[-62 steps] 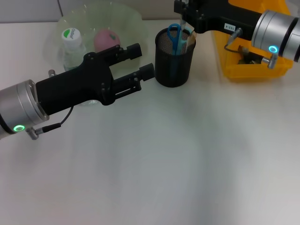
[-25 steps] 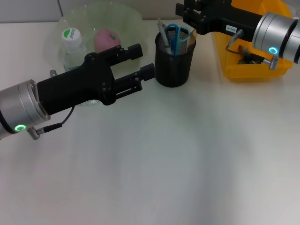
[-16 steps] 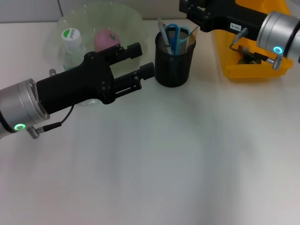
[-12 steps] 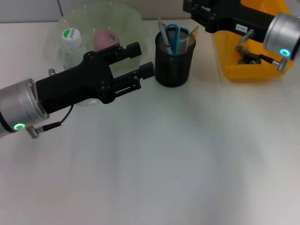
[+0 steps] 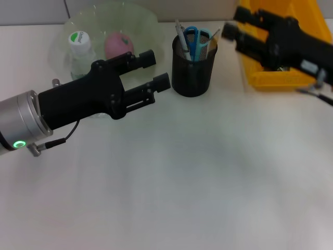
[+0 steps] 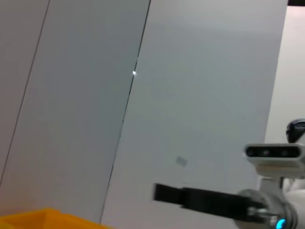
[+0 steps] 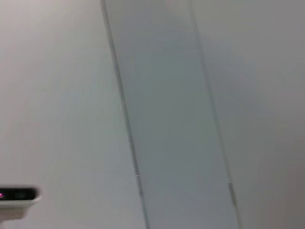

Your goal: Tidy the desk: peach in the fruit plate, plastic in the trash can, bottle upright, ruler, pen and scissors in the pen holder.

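Note:
The black mesh pen holder point(image 5: 192, 73) stands at the back middle with blue-handled scissors point(image 5: 192, 35), a grey pen point(image 5: 180, 30) and a clear ruler point(image 5: 212, 42) in it. A pink peach point(image 5: 118, 44) lies in the clear green fruit plate point(image 5: 143, 18). A bottle point(image 5: 80, 49) with a white cap stands upright at the plate. My left gripper point(image 5: 155, 69) is open and empty, just left of the holder. My right gripper point(image 5: 237, 23) is open and empty, above the gap between the holder and the yellow trash can point(image 5: 276, 79).
The trash can holds some dark items point(image 5: 278, 65). The left wrist view shows a wall, a corner of the yellow can point(image 6: 38, 217) and the right arm point(image 6: 209, 200). The right wrist view shows wall panels and part of a camera.
The pen has appeared in the holder. My right gripper has pulled away from above the holder to the right, over the trash can. The left arm has barely moved.

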Robot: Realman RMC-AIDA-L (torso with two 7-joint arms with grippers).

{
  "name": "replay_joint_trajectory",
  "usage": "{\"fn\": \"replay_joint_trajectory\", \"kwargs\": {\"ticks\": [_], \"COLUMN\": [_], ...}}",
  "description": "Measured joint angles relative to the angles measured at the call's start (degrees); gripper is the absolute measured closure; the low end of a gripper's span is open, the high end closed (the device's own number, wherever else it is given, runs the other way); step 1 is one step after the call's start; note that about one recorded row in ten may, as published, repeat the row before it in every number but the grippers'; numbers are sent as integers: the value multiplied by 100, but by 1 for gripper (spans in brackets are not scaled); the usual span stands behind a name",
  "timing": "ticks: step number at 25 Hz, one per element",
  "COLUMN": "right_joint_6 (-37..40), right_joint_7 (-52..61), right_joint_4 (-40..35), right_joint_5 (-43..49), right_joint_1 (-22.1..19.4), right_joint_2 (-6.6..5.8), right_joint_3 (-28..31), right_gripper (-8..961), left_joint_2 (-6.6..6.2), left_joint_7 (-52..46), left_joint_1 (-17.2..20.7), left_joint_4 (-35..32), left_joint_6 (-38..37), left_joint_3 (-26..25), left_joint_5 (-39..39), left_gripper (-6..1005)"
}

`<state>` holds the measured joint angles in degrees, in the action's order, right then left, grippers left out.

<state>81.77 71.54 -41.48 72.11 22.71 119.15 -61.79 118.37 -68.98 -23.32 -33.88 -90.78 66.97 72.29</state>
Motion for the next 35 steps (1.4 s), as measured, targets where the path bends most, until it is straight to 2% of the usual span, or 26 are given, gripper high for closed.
{"fn": "replay_joint_trajectory", "kwargs": {"ticks": [5,9,13,18,25,30,35], "right_joint_6": [1078,1857,2367,2507,2231,2108,2051], "right_joint_7": [-401,-768,-1566,-1821,-1583,-1123,-814], "right_joint_4": [-18,104,455,766,812,535,429], "right_joint_5": [298,934,1303,1446,2021,2278,2691], "right_joint_1": [-523,-736,-854,-910,-838,-797,-601], "right_joint_2": [7,11,12,9,1,-14,-11], "right_joint_3": [81,374,455,461,494,502,484], "right_gripper": [404,222,211,208,208,208,208], "left_joint_2": [-13,-31,-30,-18,-25,-103,-128], "left_joint_7": [63,63,63,120,630,586,584], "left_joint_1": [41,102,178,252,452,611,617], "left_joint_4": [-26,-27,-36,1,-76,-403,-421], "left_joint_6": [-8,-49,-82,-77,-420,-711,-746], "left_joint_3": [-19,-38,-2,-17,-18,-59,-61], "left_joint_5": [412,724,964,1424,1911,2213,2280], "left_gripper": [294,291,289,286,280,286,290]}}
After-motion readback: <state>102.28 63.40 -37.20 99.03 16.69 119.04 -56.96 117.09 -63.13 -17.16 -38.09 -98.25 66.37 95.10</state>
